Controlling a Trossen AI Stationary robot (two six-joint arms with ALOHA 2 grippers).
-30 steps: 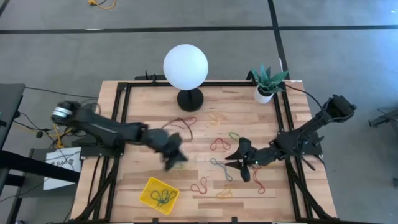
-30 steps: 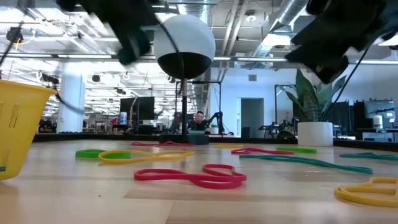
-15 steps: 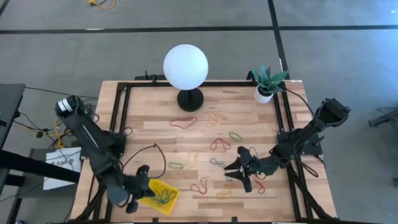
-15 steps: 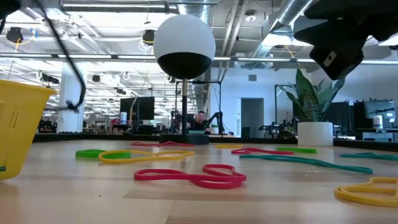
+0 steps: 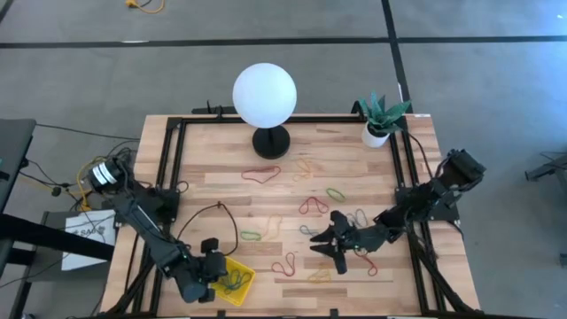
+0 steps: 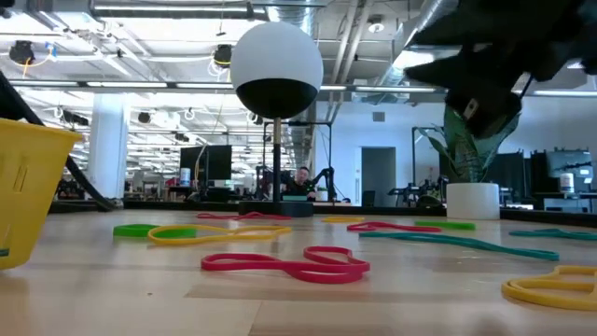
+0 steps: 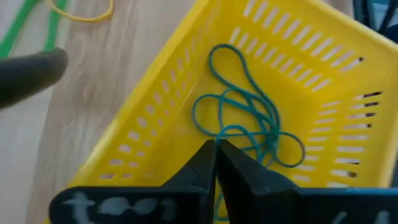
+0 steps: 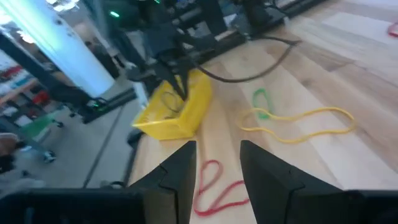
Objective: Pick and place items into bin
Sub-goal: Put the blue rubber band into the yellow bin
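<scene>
The yellow bin (image 5: 232, 279) sat at the table's (image 5: 221, 195) front-left edge, teal bands (image 7: 249, 124) inside. The left gripper (image 7: 216, 152), fingers pressed together, hung over it. The right gripper (image 5: 330, 243), fingers spread, hovered above loose bands (image 5: 284, 264) mid-table.

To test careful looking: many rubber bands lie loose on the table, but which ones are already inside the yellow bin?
The tangled teal-green bands are. They lie on the floor of the yellow bin, below the left gripper; the red, yellow and other green ones lie on bare wood.
</scene>
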